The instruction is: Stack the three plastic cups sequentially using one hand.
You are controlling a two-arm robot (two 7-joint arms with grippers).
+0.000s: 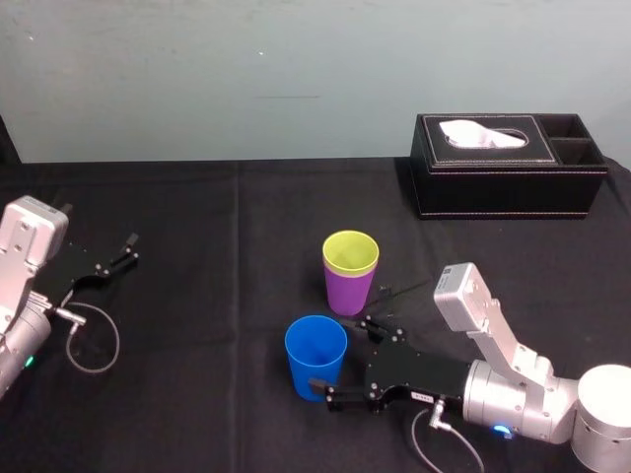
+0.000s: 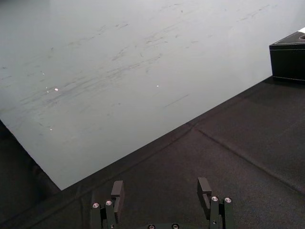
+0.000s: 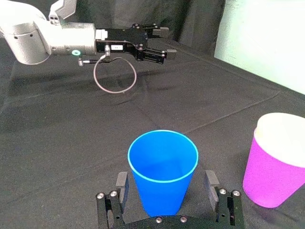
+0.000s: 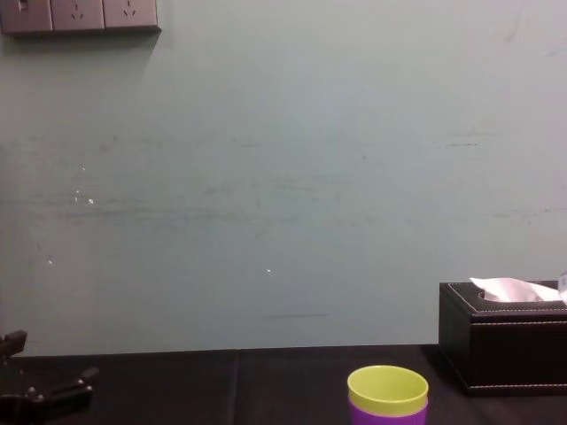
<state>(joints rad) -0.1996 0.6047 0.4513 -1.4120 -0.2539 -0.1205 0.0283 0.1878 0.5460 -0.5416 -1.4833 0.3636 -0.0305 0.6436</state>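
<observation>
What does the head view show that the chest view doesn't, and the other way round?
Head view extras: the blue cup, upright, with the open right gripper placing its fingers on either side of it. Chest view extras: wall sockets high on the wall. Shared: the yellow-green cup nested in the purple cup, the black tissue box, and the left gripper, parked at the left.

The head view looks down on the table (image 1: 197,325); the chest view faces the wall (image 4: 266,177) low across it. Both catch the tissue box (image 1: 508,187), upper right and lower right. Wrist views sit close behind the left gripper (image 2: 161,182) and right gripper (image 3: 166,175).
</observation>
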